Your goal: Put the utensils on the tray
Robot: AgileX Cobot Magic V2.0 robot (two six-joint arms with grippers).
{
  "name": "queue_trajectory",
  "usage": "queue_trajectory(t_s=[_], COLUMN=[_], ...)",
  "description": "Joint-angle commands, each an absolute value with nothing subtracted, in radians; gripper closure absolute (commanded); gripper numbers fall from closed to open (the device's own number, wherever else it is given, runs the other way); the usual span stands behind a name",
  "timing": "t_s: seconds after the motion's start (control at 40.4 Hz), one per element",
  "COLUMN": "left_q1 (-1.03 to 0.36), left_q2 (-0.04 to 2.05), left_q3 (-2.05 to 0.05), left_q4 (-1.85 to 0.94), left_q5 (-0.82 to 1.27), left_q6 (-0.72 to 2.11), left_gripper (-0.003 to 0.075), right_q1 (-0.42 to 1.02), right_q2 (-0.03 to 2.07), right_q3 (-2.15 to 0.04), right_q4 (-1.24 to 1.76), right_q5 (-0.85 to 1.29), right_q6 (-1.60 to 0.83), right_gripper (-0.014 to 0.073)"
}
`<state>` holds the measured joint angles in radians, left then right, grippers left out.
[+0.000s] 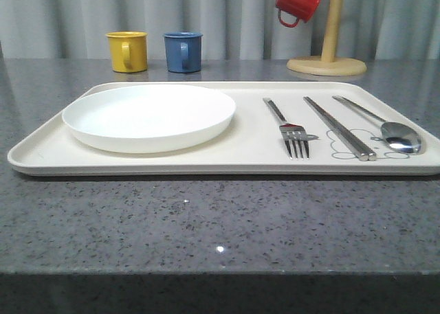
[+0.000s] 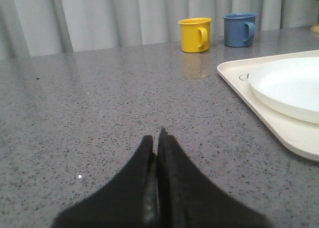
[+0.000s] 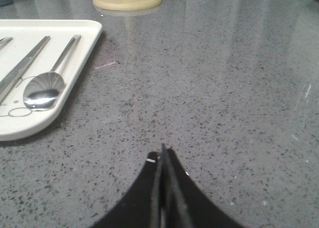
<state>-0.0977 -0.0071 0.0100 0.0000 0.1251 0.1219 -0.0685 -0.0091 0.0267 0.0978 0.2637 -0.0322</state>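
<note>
The cream-white tray (image 1: pixel 247 159) lies across the grey table. On its right half rest three silver utensils side by side: a fork (image 1: pixel 290 132), a pair of chopsticks (image 1: pixel 340 128) and a spoon (image 1: pixel 392 132). The spoon (image 3: pixel 44 88) and chopsticks (image 3: pixel 22 68) lie on the tray's corner (image 3: pixel 75 73) in the right wrist view. My left gripper (image 2: pixel 158 138) is shut with nothing in it, over bare table to the left of the tray (image 2: pixel 279 133). My right gripper (image 3: pixel 163 153) is shut and empty too, over bare table to the right of the tray.
A round white plate (image 1: pixel 148 116) sits on the tray's left half. A yellow mug (image 1: pixel 127 51) and a blue mug (image 1: pixel 183 51) stand at the back. A wooden mug tree (image 1: pixel 328 53) with a red mug (image 1: pixel 298 1) stands back right.
</note>
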Motion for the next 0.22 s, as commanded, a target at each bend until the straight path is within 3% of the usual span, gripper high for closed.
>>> queue_trajectory(t_s=[0.0,0.198], left_q1=[-0.094,-0.094], left_q2=[-0.031,-0.031], left_q3=[0.007,0.007], left_q4=[-0.010,-0.010], left_q5=[0.046,0.046], left_q6=[0.115,0.115], left_gripper=[0.0738,0.0738], right_q1=[-0.074,-0.074], right_q2=[-0.027,-0.027], right_q3=[0.026,0.026], right_q4=[0.096,0.096], right_q5=[0.175,0.175], right_q6=[-0.038,-0.038], right_gripper=[0.0715,0.0715])
